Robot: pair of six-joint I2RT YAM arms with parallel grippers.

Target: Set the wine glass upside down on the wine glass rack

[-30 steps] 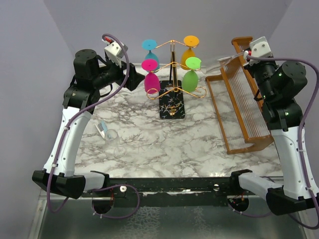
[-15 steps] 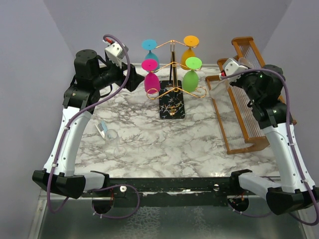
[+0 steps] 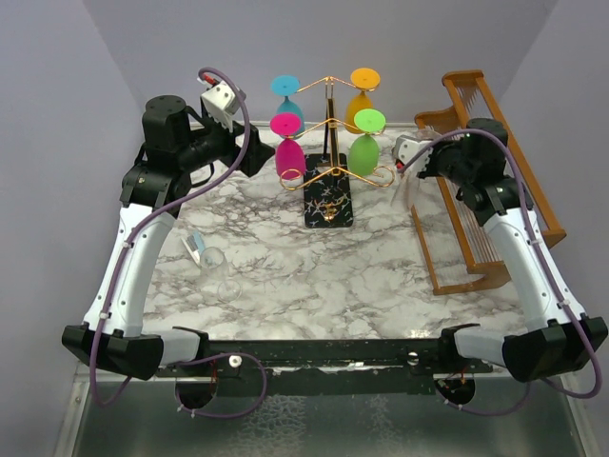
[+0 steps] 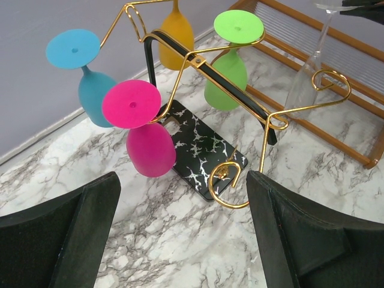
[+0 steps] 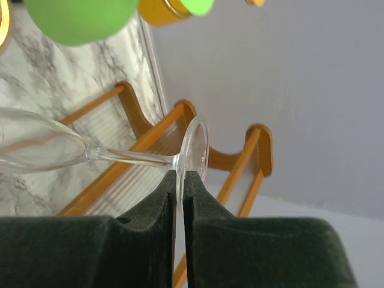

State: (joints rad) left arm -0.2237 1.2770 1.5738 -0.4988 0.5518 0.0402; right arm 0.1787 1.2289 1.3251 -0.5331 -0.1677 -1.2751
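My right gripper (image 5: 180, 175) is shut on the foot of a clear wine glass (image 5: 123, 157). In the top view this gripper (image 3: 407, 158) is just right of the wine glass rack (image 3: 328, 122), a gold wire stand on a black speckled base. The glass (image 3: 409, 188) hangs bowl-down below it, close to the rack's lower right scroll arm. The left wrist view has the glass (image 4: 307, 71) beside that curled arm. My left gripper (image 3: 257, 157) hovers open at the rack's left side, with nothing between its fingers (image 4: 72, 234).
Blue (image 3: 285, 95), orange (image 3: 362, 90), pink (image 3: 288, 150) and green (image 3: 364, 148) glasses hang upside down on the gold rack. A brown wooden slatted rack (image 3: 476, 224) lies at the right. Another clear glass (image 3: 211, 259) lies on the marble at the left by a small blue item.
My right arm has swung left from above the wooden rack towards the gold rack, carrying the clear glass. The left arm has stayed still.
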